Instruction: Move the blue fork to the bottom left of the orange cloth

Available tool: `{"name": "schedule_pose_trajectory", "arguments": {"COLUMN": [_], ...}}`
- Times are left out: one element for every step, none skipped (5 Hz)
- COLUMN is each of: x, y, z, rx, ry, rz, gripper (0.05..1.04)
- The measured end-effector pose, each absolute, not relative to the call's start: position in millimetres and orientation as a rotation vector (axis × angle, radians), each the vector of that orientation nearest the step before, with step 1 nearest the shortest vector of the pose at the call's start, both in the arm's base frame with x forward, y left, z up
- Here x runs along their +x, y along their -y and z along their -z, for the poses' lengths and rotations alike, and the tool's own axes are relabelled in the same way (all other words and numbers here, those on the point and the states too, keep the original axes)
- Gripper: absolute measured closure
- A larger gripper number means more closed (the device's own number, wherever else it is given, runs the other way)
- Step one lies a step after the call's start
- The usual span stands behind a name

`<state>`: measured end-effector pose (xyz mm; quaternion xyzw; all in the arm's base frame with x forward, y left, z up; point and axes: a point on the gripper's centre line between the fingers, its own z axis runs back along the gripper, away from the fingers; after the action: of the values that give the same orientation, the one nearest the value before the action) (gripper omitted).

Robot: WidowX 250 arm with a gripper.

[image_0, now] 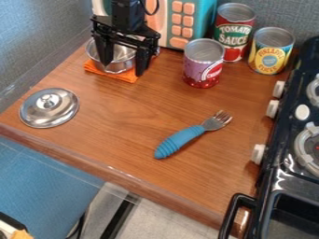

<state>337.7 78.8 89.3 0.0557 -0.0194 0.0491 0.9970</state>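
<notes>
My gripper [123, 69] hangs at the upper left, open, its two fingers apart in front of a small metal pot [117, 68]. Whether they touch the pot I cannot tell. Beneath the pot lies the orange cloth [129, 77], its front edge and corner showing. The blue fork [181, 140] rests on the wooden counter right of centre, well away from the gripper. Its ridged blue handle points to the lower left and its metal tines to the upper right.
A metal lid [49, 108] lies on the counter [118, 126] at the left. Three cans, one purple [202, 67], stand toward the back right, near a teal toy microwave [200, 21]. A black stove [293, 140] with white knobs borders the right side, a black handle [293, 214] at its front.
</notes>
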Motion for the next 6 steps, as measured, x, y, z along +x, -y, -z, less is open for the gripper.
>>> {"name": "schedule_pose_trajectory", "arguments": {"x": [335,316,301,290,283,283], "y": [-77,-46,-18,4,21,27], "z": [-77,-56,-64,-57,-57,-55], "rx": [0.103,0.073,0.074,0.069,0.078,0.061], "ry": [0.004,-0.060,-0.039,-0.045,-0.015,-0.009], "rz": [-0.097,-0.008,0.065,0.124,0.171,0.190], "gripper": [0.083,0.083,0.083,0.083,0.083,0.083]}}
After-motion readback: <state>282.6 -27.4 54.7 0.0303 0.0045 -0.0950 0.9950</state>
